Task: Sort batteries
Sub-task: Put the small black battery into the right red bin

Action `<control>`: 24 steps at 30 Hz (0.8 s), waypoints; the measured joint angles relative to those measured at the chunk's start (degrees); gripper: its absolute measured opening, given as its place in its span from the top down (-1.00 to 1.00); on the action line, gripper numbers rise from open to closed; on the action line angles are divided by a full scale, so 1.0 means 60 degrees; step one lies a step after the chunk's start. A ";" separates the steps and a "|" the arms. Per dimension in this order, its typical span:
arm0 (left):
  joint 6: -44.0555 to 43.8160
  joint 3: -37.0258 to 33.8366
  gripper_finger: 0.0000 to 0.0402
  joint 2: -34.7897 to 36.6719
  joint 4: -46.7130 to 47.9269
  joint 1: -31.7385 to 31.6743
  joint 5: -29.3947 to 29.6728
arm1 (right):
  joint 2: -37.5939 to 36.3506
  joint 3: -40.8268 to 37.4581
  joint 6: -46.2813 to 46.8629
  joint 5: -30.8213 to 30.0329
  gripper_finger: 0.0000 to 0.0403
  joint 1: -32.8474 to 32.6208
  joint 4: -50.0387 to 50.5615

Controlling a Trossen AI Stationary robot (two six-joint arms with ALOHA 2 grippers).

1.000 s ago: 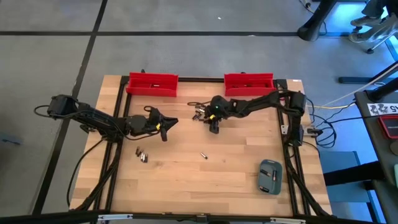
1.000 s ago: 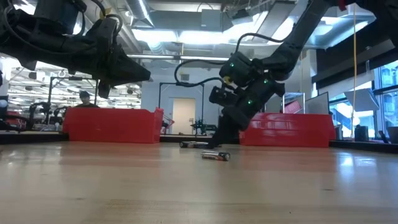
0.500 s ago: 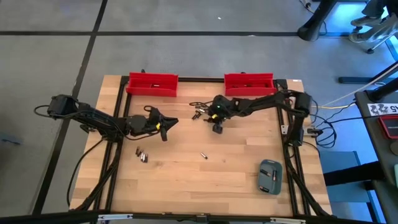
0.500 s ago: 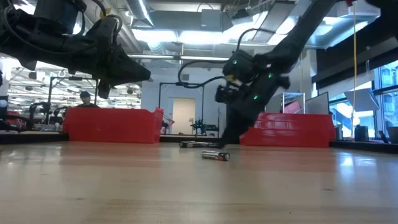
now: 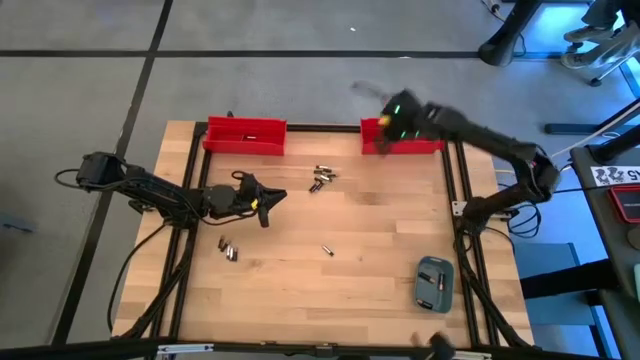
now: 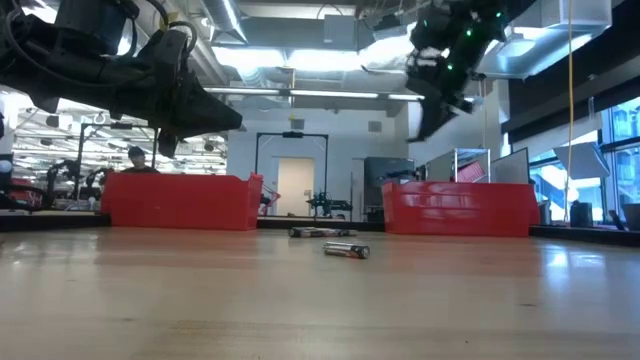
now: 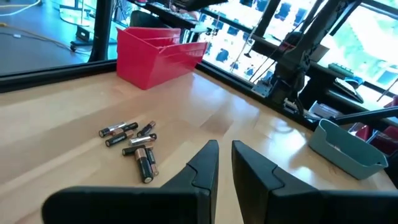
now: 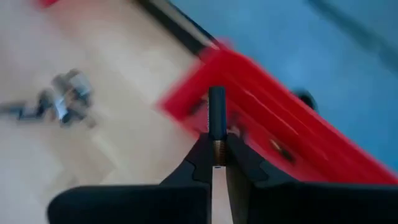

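Note:
Several batteries lie in a loose heap (image 5: 320, 178) on the wooden table, also seen in the left wrist view (image 7: 134, 143). One battery (image 5: 327, 250) lies alone mid-table, and a small group (image 5: 230, 249) lies toward the left. My right gripper (image 8: 217, 155) is high above the table by the right red bin (image 5: 410, 137), shut on one battery (image 8: 217, 115). My left gripper (image 5: 270, 197) hovers left of the heap, its fingers a narrow gap apart with nothing between them (image 7: 225, 155). My right gripper pinches one battery between its two fingertips, by its end nearest the wrist (image 8: 217, 148). The battery runs in line with the fingers and sticks out beyond them. The fingers slant downward. The battery is lifted clear of the table, over the near wall of the right red bin (image 8: 249, 102).
A second red bin (image 5: 245, 135) stands at the far edge on the left. A grey-blue case (image 5: 435, 283) lies near the right front corner. A black frame borders the table. Bare wood spreads across the middle and the front.
My right gripper was down at the battery heap. It has since risen fast and swung toward the table's far right, to the right red bin, turning as it went, and now carries one battery. The heap stays where it was.

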State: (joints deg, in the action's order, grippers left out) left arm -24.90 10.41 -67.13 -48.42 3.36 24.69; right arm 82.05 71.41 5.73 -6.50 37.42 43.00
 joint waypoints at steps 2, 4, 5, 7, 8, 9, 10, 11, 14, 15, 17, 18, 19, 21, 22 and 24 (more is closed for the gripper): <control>0.0004 0.0000 0.83 0.0000 0.0025 0.0000 0.0000 | 0.0268 0.0634 0.0659 0.0637 0.93 0.0946 0.0794; -0.0001 0.0000 0.83 0.0000 0.0095 0.0000 0.0000 | 0.0684 0.1119 0.1028 0.1280 0.93 0.1738 0.1731; -0.0035 0.0000 0.83 0.0000 0.0156 0.0005 0.0000 | 0.0936 0.1287 0.1138 0.1527 0.93 0.2016 0.2116; -0.0195 0.0000 0.83 0.0000 0.0371 0.0012 -0.0001 | 0.1424 0.1478 0.1343 0.1907 0.92 0.2397 0.2556; -0.0277 0.0000 0.83 0.0000 0.0483 0.0014 -0.0004 | 0.1628 0.1534 0.1432 0.2080 0.91 0.2532 0.2704; -0.0376 0.0000 0.83 0.0000 0.0596 0.0014 0.0000 | 0.1824 0.1554 0.1489 0.2273 0.90 0.2630 0.2740; -0.0495 0.0000 0.83 0.0000 0.0705 0.0015 -0.0004 | 0.2056 0.1557 0.1510 0.2382 0.90 0.2702 0.2747; -0.0552 0.0000 0.83 0.0001 0.0824 0.0015 -0.0005 | 0.2302 0.1555 0.1527 0.2437 0.90 0.2753 0.2747; -0.0583 -0.0004 0.83 0.0000 0.0886 0.0015 -0.0004 | 0.2898 0.1543 0.1749 0.2440 0.92 0.2795 0.2588; -0.0592 -0.0004 0.83 0.0000 0.0921 0.0015 -0.0004 | 0.3051 0.1547 0.1783 0.2474 0.93 0.2795 0.2447; -0.0613 -0.0004 0.83 0.0000 0.0943 0.0015 -0.0004 | 0.3362 0.1550 0.1917 0.2524 0.93 0.2763 0.2277; -0.0641 -0.0004 0.83 0.0000 0.0940 0.0015 -0.0004 | 0.3502 0.1550 0.2025 0.2524 0.92 0.2766 0.2178; -0.0642 -0.0004 0.83 0.0000 0.0958 0.0015 -0.0004 | 0.3619 0.1548 0.2113 0.2524 0.91 0.2766 0.2112; -0.0642 -0.0004 0.83 0.0000 0.0976 0.0015 -0.0004 | 0.3804 0.1547 0.2263 0.2519 0.90 0.2766 0.2055; -0.0644 -0.0004 0.83 0.0000 0.0976 0.0015 -0.0004 | 0.3893 0.1549 0.2298 0.2514 0.90 0.2766 0.2008; -0.0643 -0.0004 0.83 0.0000 0.0977 0.0015 -0.0004 | 0.4046 0.1547 0.2306 0.2429 0.90 0.2766 0.1962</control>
State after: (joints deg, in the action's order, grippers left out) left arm -28.76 10.39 -67.13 -42.56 3.44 24.67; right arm 106.33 80.68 19.56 8.08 54.02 54.77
